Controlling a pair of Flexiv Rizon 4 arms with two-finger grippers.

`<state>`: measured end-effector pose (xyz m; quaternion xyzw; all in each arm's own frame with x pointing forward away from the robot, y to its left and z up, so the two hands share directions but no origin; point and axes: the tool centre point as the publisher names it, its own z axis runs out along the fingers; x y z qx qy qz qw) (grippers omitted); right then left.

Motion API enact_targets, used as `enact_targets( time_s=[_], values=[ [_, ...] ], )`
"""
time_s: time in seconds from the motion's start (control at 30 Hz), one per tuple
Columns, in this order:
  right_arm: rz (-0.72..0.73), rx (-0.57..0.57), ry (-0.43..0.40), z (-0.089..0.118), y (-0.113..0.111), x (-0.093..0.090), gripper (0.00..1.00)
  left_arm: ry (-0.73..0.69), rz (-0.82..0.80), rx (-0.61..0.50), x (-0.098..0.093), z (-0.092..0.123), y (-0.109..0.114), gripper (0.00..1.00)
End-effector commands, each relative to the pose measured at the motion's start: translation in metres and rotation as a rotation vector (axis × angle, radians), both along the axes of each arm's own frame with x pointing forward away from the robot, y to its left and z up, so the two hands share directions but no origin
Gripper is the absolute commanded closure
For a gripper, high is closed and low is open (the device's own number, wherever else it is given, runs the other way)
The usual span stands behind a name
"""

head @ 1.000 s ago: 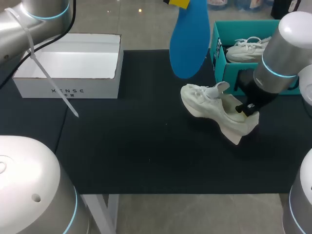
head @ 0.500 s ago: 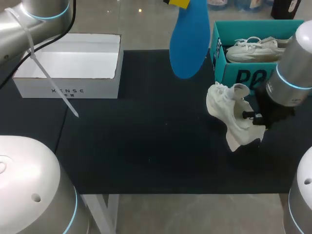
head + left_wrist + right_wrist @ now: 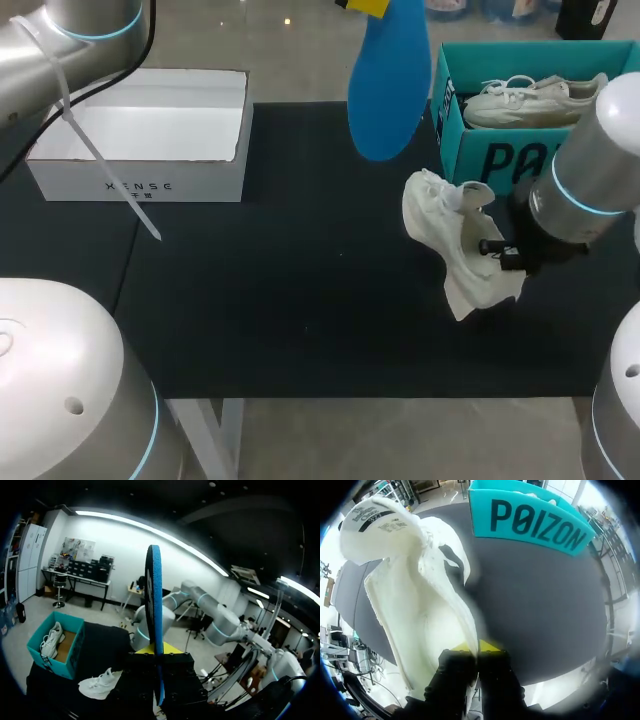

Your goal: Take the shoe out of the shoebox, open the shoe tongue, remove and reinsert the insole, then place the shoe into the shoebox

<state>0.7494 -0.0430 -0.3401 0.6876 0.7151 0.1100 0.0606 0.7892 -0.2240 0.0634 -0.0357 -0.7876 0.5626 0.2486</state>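
Surface: a black mat (image 3: pixel 300 320) covers the table top, plain and flat.

Far left corner: a white open cardboard box (image 3: pixel 140 185), upright on the mat, nothing visible inside.

Far right corner: a teal cardboard shoebox (image 3: pixel 500 160) (image 3: pixel 60 665) (image 3: pixel 535 522), lid off. A second white sneaker (image 3: pixel 530 100) (image 3: pixel 50 642) lies inside it.

Just in front of the teal shoebox and outside it: a white sneaker (image 3: pixel 450 235) (image 3: pixel 100 685) (image 3: pixel 415 605), tilted steeply, toe end toward the table's middle, heel toward the right arm. The tongue is folded out and the hollow inside faces the right wrist camera. Cannot tell whether the sole touches the mat.

A blue foam insole (image 3: pixel 390 90) (image 3: pixel 155 630) hangs high over the far middle of the mat, well apart from the white sneaker, long axis near vertical, edge-on to the left wrist camera.

The right gripper (image 3: pixel 497 250) (image 3: pixel 477 647) is clamped on the white sneaker's heel collar, one yellow tip on each side of the wall. The left gripper (image 3: pixel 159 652) is clamped on one end of the blue foam insole.
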Motion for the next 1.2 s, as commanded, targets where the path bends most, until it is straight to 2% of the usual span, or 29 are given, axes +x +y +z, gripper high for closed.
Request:
enact_targets(
  time_s=[0.03,0.3,0.5,0.57,0.77,0.83,0.87,0.9,1.2],
  values=[
    [-0.014,-0.008,0.014,-0.026,0.021,0.016,1.0,-0.001,0.0,0.0,0.0,0.0,-0.001,1.0],
    [-0.073,-0.005,0.018,-0.055,0.035,0.024,1.0,-0.001,0.0,0.0,0.0,0.0,-0.001,1.0],
    [-0.116,-0.035,0.017,-0.074,0.037,0.026,1.0,-0.001,0.0,0.0,0.0,0.0,-0.001,1.0],
    [-0.134,-0.065,0.016,-0.08,0.036,0.026,1.0,-0.001,0.0,0.0,0.0,0.0,-0.001,1.0],
    [-0.134,-0.038,0.045,-0.093,0.04,0.025,1.0,-0.001,0.0,0.0,0.0,0.0,-0.001,1.0],
    [-0.149,-0.041,0.05,-0.092,0.04,0.024,1.0,-0.001,0.0,0.0,0.0,0.0,-0.001,1.0],
    [-0.163,-0.046,0.046,-0.088,0.039,0.024,0.35,-0.001,0.0,0.0,0.0,0.0,-0.001,1.0],
    [-0.163,-0.045,0.029,-0.082,0.038,0.023,0.0,-0.001,0.0,0.0,0.0,0.0,-0.001,1.0],
    [-0.126,0.048,-0.056,-0.021,0.023,0.012,0.0,-0.001,0.0,0.0,0.0,0.0,-0.001,1.0]
  ],
)
